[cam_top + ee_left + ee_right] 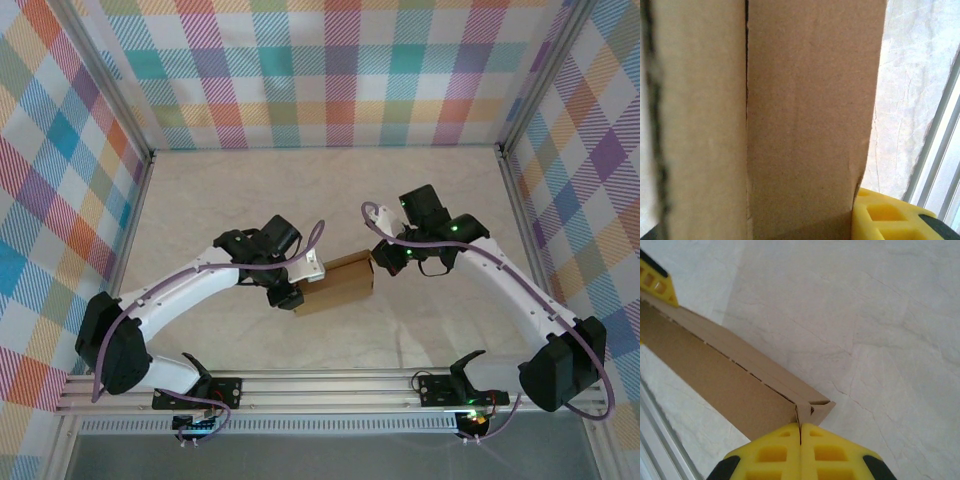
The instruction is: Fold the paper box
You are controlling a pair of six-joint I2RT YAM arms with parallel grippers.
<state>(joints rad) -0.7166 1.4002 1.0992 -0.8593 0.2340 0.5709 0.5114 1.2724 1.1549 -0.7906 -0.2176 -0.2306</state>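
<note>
Where the right fingers (771, 455) meet, the paper box (715, 372) corner touches.

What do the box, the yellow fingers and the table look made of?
Box: plain brown cardboard, matte, with fibrous grain and ragged cut edges. Fingers: probably moulded plastic, yellow, smooth, with square recesses. Table: pale marble-look surface, veined; real stone or a printed sheet, cannot tell.

The paper box (338, 284) is matte brown cardboard, fibrous at its cut edges. Touching it, the right gripper (800, 429) is smooth yellow plastic.
</note>
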